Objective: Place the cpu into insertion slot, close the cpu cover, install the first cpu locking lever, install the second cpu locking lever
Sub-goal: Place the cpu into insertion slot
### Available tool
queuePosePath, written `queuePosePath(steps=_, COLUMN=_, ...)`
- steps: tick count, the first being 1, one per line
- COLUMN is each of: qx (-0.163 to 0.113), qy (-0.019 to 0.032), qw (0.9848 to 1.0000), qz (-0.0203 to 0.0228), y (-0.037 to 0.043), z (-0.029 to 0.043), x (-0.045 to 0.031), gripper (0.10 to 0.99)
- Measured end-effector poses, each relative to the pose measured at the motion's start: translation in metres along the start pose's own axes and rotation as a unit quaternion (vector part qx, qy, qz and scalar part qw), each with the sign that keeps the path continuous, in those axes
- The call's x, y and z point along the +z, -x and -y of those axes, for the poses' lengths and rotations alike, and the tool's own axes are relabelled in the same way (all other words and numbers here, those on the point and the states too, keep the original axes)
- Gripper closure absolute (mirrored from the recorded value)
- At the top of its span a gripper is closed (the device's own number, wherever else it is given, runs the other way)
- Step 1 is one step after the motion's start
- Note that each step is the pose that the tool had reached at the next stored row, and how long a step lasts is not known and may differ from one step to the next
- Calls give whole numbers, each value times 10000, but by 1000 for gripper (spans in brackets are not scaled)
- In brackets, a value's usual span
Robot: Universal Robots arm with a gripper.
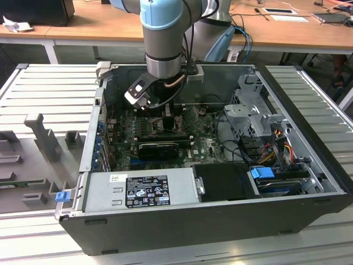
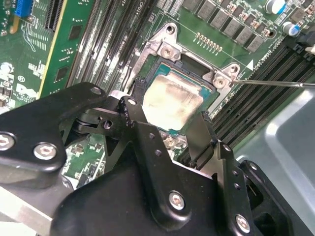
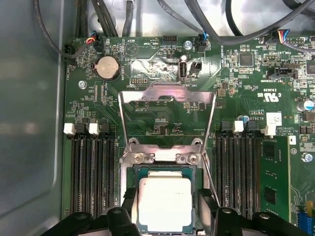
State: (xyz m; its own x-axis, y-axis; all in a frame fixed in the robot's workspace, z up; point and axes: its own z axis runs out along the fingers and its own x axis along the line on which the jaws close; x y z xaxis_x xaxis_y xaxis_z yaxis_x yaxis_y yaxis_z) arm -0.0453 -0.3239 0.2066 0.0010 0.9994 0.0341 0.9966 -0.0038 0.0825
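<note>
The pale silvery cpu (image 3: 165, 206) lies level within the insertion slot (image 3: 162, 157), its green edge lined up with the socket's silvery rim. My gripper (image 3: 166, 201) straddles it, and the black fingers (image 3: 129, 196) stand open on two opposite sides of the chip. In the second wrist view the cpu (image 2: 170, 98) shows between the same fingers (image 2: 132, 110), over the insertion slot (image 2: 165, 49). The cpu cover (image 3: 167, 91) stands swung open beyond the socket, its square window showing the board behind. A thin locking lever (image 3: 211, 172) runs beside the socket, unlatched. In the exterior view the gripper (image 1: 165, 118) reaches down into the case.
Memory slots (image 3: 91, 172) flank the socket on both sides. A black ribbed heatsink bar (image 1: 159, 148), the grey power supply (image 1: 140, 187) and a drive cage (image 1: 259, 110) with cables crowd the case. Case walls (image 1: 91, 138) close in around the arm.
</note>
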Motion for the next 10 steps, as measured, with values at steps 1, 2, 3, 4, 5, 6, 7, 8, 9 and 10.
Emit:
queuePosePath(steps=1, qx=0, qy=0, qw=10000, qz=0, y=0, z=-1, x=-13, gripper=482)
queuePosePath(steps=2, qx=0, qy=0, qw=10000, qz=0, y=-1, z=-3, x=-39, gripper=482)
queuePosePath(steps=3, qx=0, qy=0, qw=10000, qz=0, y=-2, z=-5, x=-58, gripper=482)
queuePosePath(steps=4, qx=0, qy=0, qw=10000, qz=0, y=-3, z=-7, x=-79, gripper=498)
queuePosePath(steps=5, qx=0, qy=0, qw=10000, qz=0, y=-3, z=-8, x=-93, gripper=498)
queuePosePath(steps=6, qx=0, qy=0, qw=10000, qz=0, y=-4, z=-9, x=-103, gripper=565)
queuePosePath(steps=7, qx=0, qy=0, qw=10000, qz=0, y=-4, z=-9, x=-113, gripper=627)
queuePosePath(steps=8, qx=0, qy=0, qw=10000, qz=0, y=-4, z=-10, x=-120, gripper=627)
queuePosePath(steps=9, qx=0, qy=0, qw=10000, qz=0, y=-4, z=-11, x=-130, gripper=690)
queuePosePath(steps=10, qx=0, qy=0, qw=10000, qz=0, y=-5, z=-11, x=-138, gripper=749)
